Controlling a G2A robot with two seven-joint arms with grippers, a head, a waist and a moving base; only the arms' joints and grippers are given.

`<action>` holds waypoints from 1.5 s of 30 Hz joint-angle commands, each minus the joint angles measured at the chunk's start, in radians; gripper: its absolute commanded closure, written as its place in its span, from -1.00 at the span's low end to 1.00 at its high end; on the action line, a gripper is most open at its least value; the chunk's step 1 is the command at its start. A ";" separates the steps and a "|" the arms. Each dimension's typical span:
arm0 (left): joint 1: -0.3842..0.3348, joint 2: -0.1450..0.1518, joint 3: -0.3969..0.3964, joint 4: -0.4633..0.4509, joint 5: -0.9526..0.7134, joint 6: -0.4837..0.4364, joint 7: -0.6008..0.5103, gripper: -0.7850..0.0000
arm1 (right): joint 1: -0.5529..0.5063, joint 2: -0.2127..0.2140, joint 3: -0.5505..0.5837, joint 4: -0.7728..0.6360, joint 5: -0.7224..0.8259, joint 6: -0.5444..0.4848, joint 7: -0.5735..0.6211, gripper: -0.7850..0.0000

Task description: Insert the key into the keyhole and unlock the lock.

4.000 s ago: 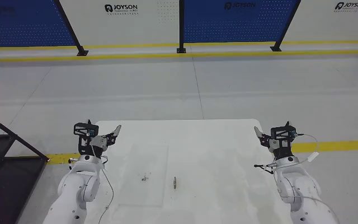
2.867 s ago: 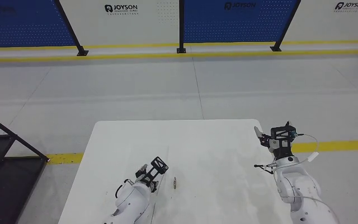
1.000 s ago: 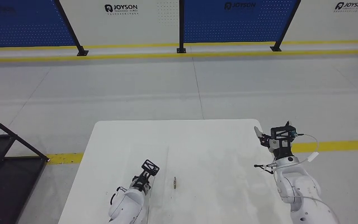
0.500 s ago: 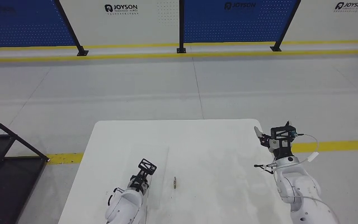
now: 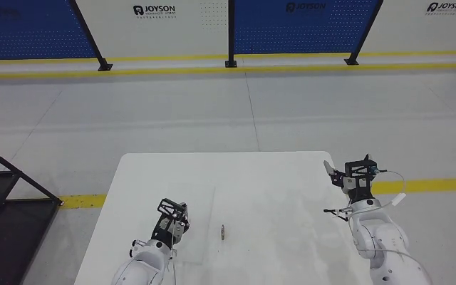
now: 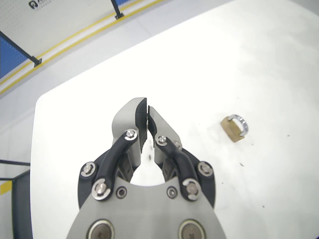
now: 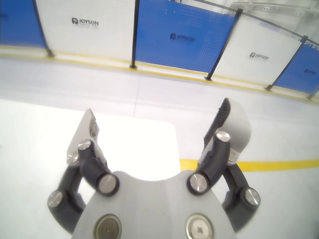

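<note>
Lock (image 6: 234,128) stands upright on the white table (image 6: 199,50): brass body, steel shackle closed, nothing touching it. Left gripper (image 6: 147,104) hangs above the table near the lock, on the lock's left, fingers pressed together. A thin pale sliver shows between the pads, judged to be the key (image 6: 148,121), though too little shows to read which way the blade points. Right gripper (image 7: 157,106) sits well apart from the lock, out toward the table's right edge, fingers spread wide and holding nothing. Step in hand, by judgement: carry the key to the keyhole. The keyhole cannot be made out; it probably sits in the end of the body opposite the shackle. To do this well, the left arm needs the blade lined up with that end before closing in, level with the lock body and slow on the last stretch. The lock is small and loose and would likely skid at a push, so the right gripper probably has to come over and pin the body first. The hold on the key looks shallow and a twist could let it slip between the pads, so it wants a firm squeeze before turning.
</note>
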 commanded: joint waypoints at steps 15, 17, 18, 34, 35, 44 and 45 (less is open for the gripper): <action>-0.095 0.027 -0.120 0.250 -0.170 -0.474 0.622 1.00 | -0.124 0.001 -0.096 -0.099 -0.168 -0.086 -0.005 -1.00; -0.095 0.027 -0.120 0.250 -0.170 -0.474 0.622 1.00 | -0.174 0.000 -0.172 -0.129 -0.260 -0.110 -0.002 -1.00; -0.095 0.027 -0.120 0.250 -0.170 -0.474 0.622 1.00 | -0.193 -0.002 -0.208 -0.142 -0.311 -0.105 0.001 -1.00; -0.095 0.027 -0.120 0.250 -0.170 -0.474 0.622 1.00 | -0.146 -0.070 -0.715 0.038 -0.415 -0.043 0.020 -1.00; -0.095 0.027 -0.120 0.250 -0.170 -0.474 0.622 1.00 | -0.119 -0.078 -0.731 0.064 -0.388 -0.033 0.030 -1.00; -0.095 0.027 -0.120 0.250 -0.170 -0.474 0.622 1.00 | 0.027 -0.130 -0.808 0.255 -0.210 0.029 0.022 -0.44; -0.095 0.027 -0.120 0.250 -0.170 -0.474 0.622 1.00 | 0.036 -0.134 -0.812 0.269 -0.199 0.031 0.021 -0.53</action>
